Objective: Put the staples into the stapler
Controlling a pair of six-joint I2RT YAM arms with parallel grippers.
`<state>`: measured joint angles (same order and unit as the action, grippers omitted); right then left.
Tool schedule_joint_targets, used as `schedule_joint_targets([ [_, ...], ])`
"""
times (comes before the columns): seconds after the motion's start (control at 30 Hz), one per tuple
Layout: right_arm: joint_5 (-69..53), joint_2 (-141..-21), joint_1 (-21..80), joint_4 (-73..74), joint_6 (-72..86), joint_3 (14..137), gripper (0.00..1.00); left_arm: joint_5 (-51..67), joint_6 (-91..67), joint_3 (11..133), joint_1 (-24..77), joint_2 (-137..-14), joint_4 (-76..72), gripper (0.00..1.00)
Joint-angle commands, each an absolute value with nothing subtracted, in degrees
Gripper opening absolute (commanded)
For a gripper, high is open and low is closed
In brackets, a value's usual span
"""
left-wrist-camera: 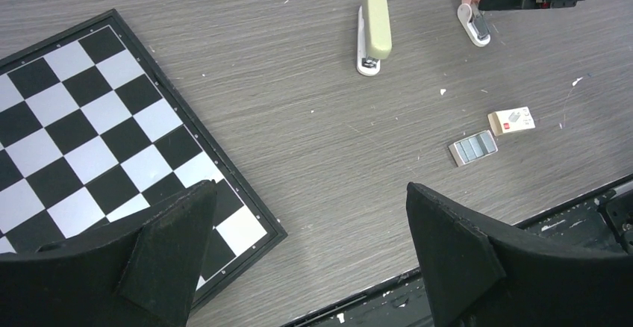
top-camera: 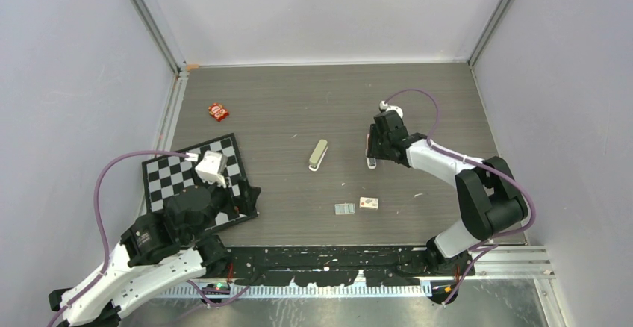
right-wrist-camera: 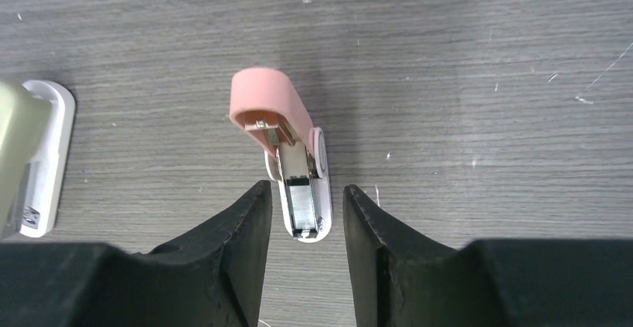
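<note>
Observed grey wood-grain table (top-camera: 298,95), walled on three sides by pale panels. Noted black-and-white chessboard (top-camera: 160,178) lying flat at the near left of the table. Found left gripper (left-wrist-camera: 310,189) hovering over the chessboard's near right corner, fingers spread wide, nothing between them. Found right gripper (right-wrist-camera: 306,187) lowered right of mid-table, fingers parted and straddling the near end of the pink stapler (right-wrist-camera: 267,103), with a sliver of table showing on each side; no grip evident. Recorded pink stapler with cover hinged up and metal channel exposed. Located the stapler (left-wrist-camera: 377,22), pale beige-green on a white base, lying closed on the table near centre, near the pink one on its left, apart from both grippers. Logged red packet (top-camera: 218,110) at the far left of the table, well apart from the rest. Located the staples (left-wrist-camera: 473,148), a flat silvery-grey block, lying on the table near the front edge, untouched by either gripper. Noted small cream box (left-wrist-camera: 512,120) just beside the staples, on their right.
</note>
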<state>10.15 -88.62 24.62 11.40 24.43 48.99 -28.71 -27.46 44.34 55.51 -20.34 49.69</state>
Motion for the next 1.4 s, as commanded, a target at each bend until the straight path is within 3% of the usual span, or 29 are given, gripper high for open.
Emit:
schedule_joint_targets([
  [0.0,10.3,-86.1,23.7,12.6,25.7,52.1,0.43,-29.2,-27.9,45.7,55.6,-21.3,44.3,1.0],
  [0.2,6.8,-86.8,20.9,15.4,26.5,53.7,0.38,-24.1,-27.4,48.8,55.6,-34.2,35.0,0.9],
  [0.5,-3.1,-85.8,14.8,16.2,30.4,51.8,0.48,-13.0,-29.9,56.6,51.1,-62.0,16.5,0.7],
  [0.7,-9.9,-87.9,14.3,12.1,33.9,50.0,0.48,-6.0,-32.6,62.2,46.6,-77.9,5.7,0.65],
  [1.07,-10.5,-87.9,14.2,12.2,35.6,48.1,0.44,-0.6,-35.0,74.2,41.0,-104.4,-5.7,0.45],
  [1.37,-8.6,-87.7,14.2,14.1,33.7,48.4,0.42,5.2,-34.1,83.9,40.3,-117.5,-8.8,0.39],
])
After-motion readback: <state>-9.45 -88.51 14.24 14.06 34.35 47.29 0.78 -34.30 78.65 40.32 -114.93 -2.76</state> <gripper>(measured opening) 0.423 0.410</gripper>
